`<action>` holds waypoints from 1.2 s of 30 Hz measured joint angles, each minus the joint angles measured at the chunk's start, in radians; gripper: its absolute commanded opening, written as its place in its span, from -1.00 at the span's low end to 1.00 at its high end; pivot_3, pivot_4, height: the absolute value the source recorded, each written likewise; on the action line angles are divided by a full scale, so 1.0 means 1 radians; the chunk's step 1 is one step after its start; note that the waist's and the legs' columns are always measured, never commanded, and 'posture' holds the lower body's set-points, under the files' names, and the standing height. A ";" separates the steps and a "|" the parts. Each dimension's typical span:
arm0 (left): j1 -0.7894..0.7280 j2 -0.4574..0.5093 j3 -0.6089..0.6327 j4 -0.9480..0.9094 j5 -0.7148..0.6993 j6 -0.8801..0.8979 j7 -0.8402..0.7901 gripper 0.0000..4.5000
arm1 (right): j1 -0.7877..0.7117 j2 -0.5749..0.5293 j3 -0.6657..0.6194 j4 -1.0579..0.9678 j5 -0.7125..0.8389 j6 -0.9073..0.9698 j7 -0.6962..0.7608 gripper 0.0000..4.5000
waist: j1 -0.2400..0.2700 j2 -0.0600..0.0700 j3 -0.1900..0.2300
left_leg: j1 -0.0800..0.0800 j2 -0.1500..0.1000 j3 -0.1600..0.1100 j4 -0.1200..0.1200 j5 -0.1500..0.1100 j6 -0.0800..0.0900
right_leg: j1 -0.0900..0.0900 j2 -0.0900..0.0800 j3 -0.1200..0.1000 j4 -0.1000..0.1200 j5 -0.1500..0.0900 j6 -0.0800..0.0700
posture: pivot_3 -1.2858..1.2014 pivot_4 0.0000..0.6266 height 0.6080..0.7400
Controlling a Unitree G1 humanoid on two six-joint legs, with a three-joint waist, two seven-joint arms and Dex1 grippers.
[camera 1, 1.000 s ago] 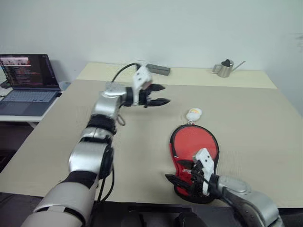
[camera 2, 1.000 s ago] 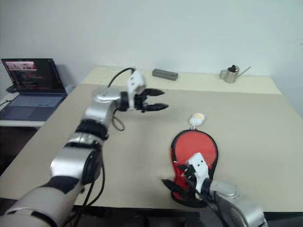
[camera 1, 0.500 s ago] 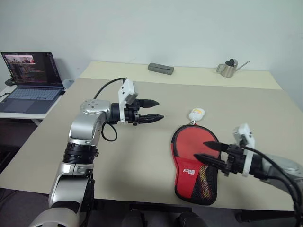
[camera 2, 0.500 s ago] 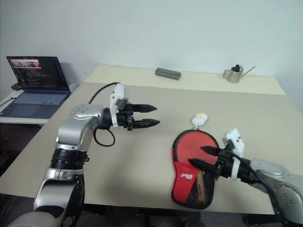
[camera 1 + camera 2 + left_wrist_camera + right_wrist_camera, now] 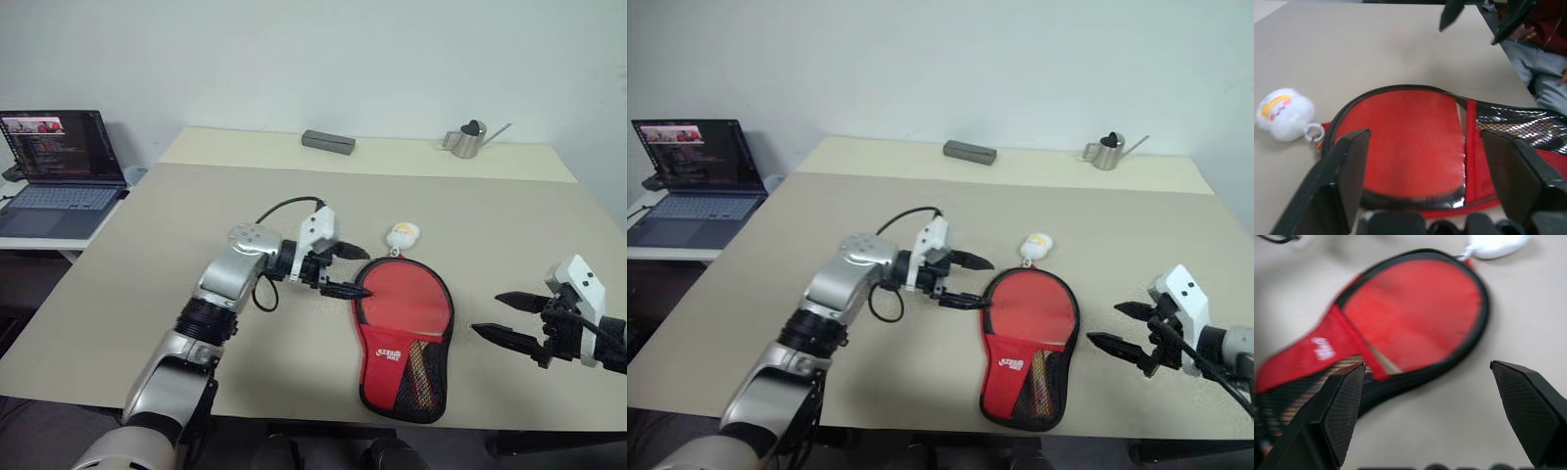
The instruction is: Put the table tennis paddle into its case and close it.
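Moved: my right gripper (image 5: pixel 509 319) has swung clear to the right, fingers apart, empty | paddle-shaped red zip case (image 5: pixel 402 338) lies flat near the table's (image 5: pixel 147 255) front edge, red-faced wooden-handled paddle (image 5: pixel 1400 132) inside | my left gripper (image 5: pixel 351 271), fingers apart, now at the case's round end | white-yellow plush charm (image 5: pixel 402 234) beyond.

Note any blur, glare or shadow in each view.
Right wrist view: the case is soft and out of focus. Left wrist view: glare on its mesh pocket. Eye views: even light, with a faint shadow beneath the left gripper.
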 measured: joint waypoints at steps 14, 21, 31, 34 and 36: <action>-0.050 -0.229 -0.108 0.403 0.159 -0.282 0.106 0.68 | -0.138 0.045 0.000 0.037 0.012 0.009 -0.060 1.00 | 0.000 0.000 0.000 | 0.000 -0.001 0.000 0.000 0.000 0.000 | 0.000 0.000 0.000 0.000 0.000 0.000 | 0.03 -0.52 1.00; -0.086 -0.294 -0.086 0.599 0.194 -0.406 0.197 0.68 | -0.415 0.106 0.120 0.149 0.005 0.027 -0.121 1.00 | -0.006 0.002 -0.001 | 0.002 -0.001 0.001 0.000 0.000 0.000 | 0.001 0.000 0.002 0.000 0.000 0.000 | 0.03 -0.52 1.00; -0.063 -0.321 -0.074 0.604 0.202 -0.459 0.216 0.68 | -0.984 0.436 0.451 0.728 -0.230 0.046 -0.295 1.00 | 0.007 0.004 -0.002 | 0.000 0.000 0.001 -0.001 0.000 0.000 | -0.001 0.000 0.000 0.000 0.000 -0.001 | 0.03 -0.52 1.00; -0.049 -0.317 -0.072 0.586 0.202 -0.459 0.216 0.68 | -1.042 0.468 0.511 0.915 -0.330 -0.043 -0.285 1.00 | 0.009 0.004 -0.002 | 0.000 0.000 0.002 -0.001 0.000 0.000 | -0.001 0.000 0.000 0.000 0.000 -0.001 | 0.03 -0.52 1.00; -0.043 -0.312 -0.072 0.573 0.203 -0.456 0.218 0.68 | -1.079 0.490 0.531 1.048 -0.398 -0.115 -0.279 1.00 | 0.005 0.004 -0.002 | 0.000 0.000 0.002 -0.001 0.000 0.000 | -0.002 0.000 0.000 0.001 0.000 -0.001 | 0.03 -0.52 1.00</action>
